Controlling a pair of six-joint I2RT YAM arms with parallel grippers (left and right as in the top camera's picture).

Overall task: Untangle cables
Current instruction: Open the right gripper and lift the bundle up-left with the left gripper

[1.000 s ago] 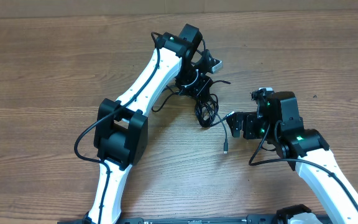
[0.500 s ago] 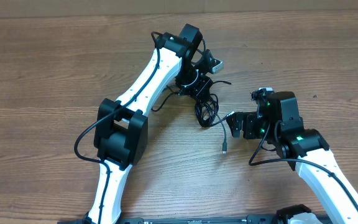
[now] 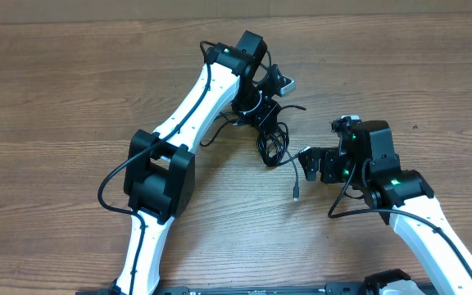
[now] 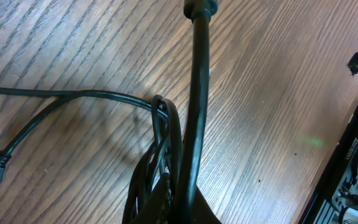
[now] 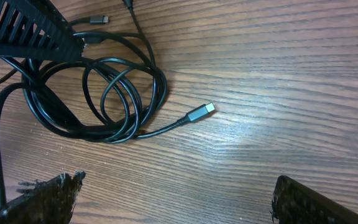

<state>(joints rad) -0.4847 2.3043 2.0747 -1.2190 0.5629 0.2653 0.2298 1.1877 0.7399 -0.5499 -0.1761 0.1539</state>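
Note:
The cables (image 3: 272, 144) hang as a tangled black coil above the middle of the wooden table. My left gripper (image 3: 261, 113) sits over the coil's far end, shut on a bunch of strands. In the left wrist view the cables (image 4: 194, 106) run up from the left gripper's (image 4: 185, 210) closed jaws. One loose end with a plug (image 3: 297, 195) trails toward the front. My right gripper (image 3: 310, 163) stands open just right of the coil, nothing between its fingers (image 5: 50, 194). The right wrist view shows the coil (image 5: 107, 93), a silver plug tip (image 5: 202, 112) and the right gripper (image 5: 176, 200) apart from both.
The left arm's elbow (image 3: 161, 174) stands left of the coil and the right arm (image 3: 408, 205) at the front right. The table's far edge (image 3: 97, 18) runs along the top. A second plug (image 5: 98, 20) lies beyond the coil.

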